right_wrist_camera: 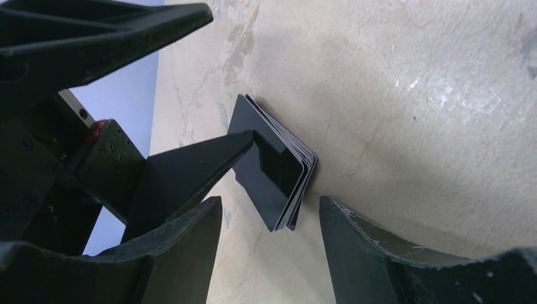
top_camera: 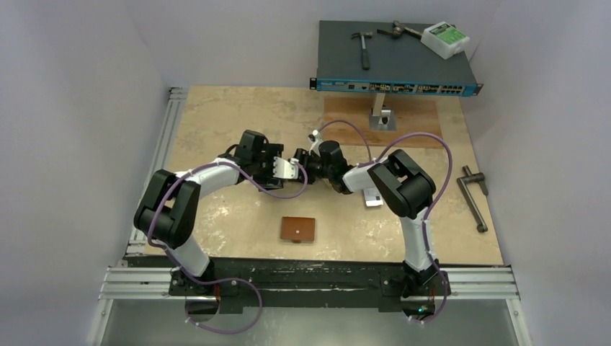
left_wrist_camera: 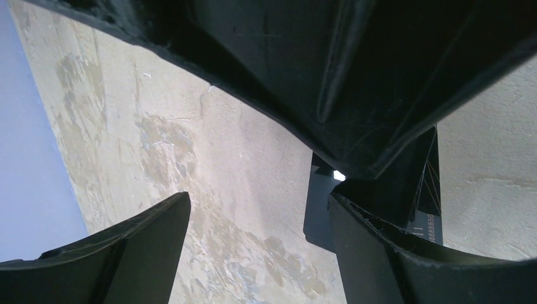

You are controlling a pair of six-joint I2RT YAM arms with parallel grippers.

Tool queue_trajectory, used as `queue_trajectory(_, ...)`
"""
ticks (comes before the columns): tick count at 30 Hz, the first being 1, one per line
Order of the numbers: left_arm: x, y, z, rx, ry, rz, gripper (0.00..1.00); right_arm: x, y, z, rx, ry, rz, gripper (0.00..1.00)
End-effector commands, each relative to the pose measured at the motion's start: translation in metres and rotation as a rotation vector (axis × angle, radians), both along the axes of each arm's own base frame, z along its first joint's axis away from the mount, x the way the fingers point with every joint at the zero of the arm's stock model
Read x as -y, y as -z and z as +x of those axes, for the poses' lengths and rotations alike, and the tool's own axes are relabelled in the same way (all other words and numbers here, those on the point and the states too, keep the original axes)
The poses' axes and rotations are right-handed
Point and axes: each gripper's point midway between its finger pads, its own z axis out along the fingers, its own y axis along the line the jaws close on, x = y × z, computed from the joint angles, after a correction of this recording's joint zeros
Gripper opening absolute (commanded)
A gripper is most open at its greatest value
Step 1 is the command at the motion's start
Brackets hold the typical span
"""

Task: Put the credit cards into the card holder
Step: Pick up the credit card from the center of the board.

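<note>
A stack of black credit cards (right_wrist_camera: 273,166) lies on the beige table, fanned at one edge. My right gripper (right_wrist_camera: 269,235) is open just short of the stack, with nothing between its fingers. One finger of the left gripper (right_wrist_camera: 209,166) reaches in from the left, its tip on the stack's top card. In the left wrist view my left gripper (left_wrist_camera: 259,248) is open, and the cards (left_wrist_camera: 318,215) show beside its right finger. From above, both grippers meet at mid-table (top_camera: 294,169) and hide the stack. The brown card holder (top_camera: 299,229) lies shut, nearer the front. A whitish card (top_camera: 372,199) peeks from under the right arm.
A network switch (top_camera: 396,76) on a stand at the back carries a hammer (top_camera: 362,45), other tools and a white device (top_camera: 445,37). A metal crank handle (top_camera: 475,196) lies at the table's right edge. Aluminium rails (top_camera: 162,137) border the left side.
</note>
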Motion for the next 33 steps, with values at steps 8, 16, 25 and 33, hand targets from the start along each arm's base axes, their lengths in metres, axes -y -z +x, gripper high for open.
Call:
queue_trajectory(8, -0.019, -0.059, 0.008, -0.174, -0.314, -0.278, 0.81, 0.026, 0.049, -0.015, -0.1, 0.049, -0.269, 0.6)
queue_trajectory(16, -0.078, -0.101, 0.004, -0.368, -0.658, -0.552, 0.82, 0.017, 0.051, -0.016, -0.028, 0.052, -0.478, 0.65)
queue_trajectory(25, -0.094, -0.122, -0.015, -0.347, -0.716, -0.651, 0.82, 0.031, 0.065, -0.015, 0.022, 0.144, -0.768, 0.62)
queue_trajectory(33, -0.101, -0.121, -0.028, -0.355, -0.737, -0.666, 0.82, 0.045, 0.077, -0.013, 0.052, 0.196, -0.881, 0.53)
